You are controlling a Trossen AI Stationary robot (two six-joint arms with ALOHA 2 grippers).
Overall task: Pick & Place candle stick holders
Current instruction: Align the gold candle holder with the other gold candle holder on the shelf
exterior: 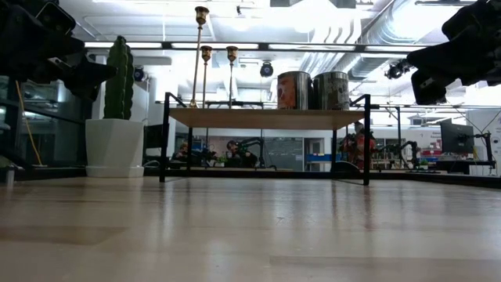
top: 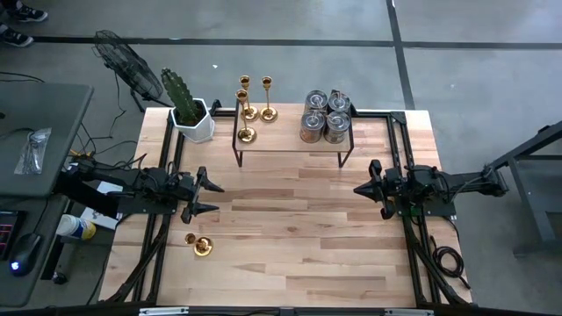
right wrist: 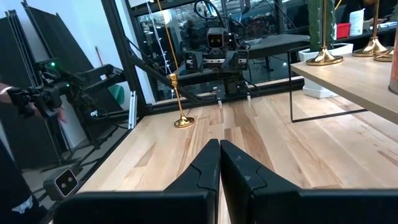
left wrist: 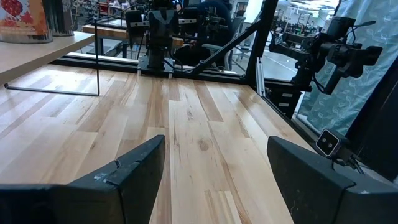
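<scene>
On the small raised shelf at the far side of the wooden table, three gold candlesticks stood at its left end and four silver cans clustered at its right. A fourth gold candlestick stood alone on the tabletop near the left front edge (upright, judging by the right wrist view). The left gripper hung above the table's left side, fingers spread wide and holding nothing. The right gripper hovered over the right side, its fingers pressed together and empty. A white pot with a cactus sat just left of the shelf.
</scene>
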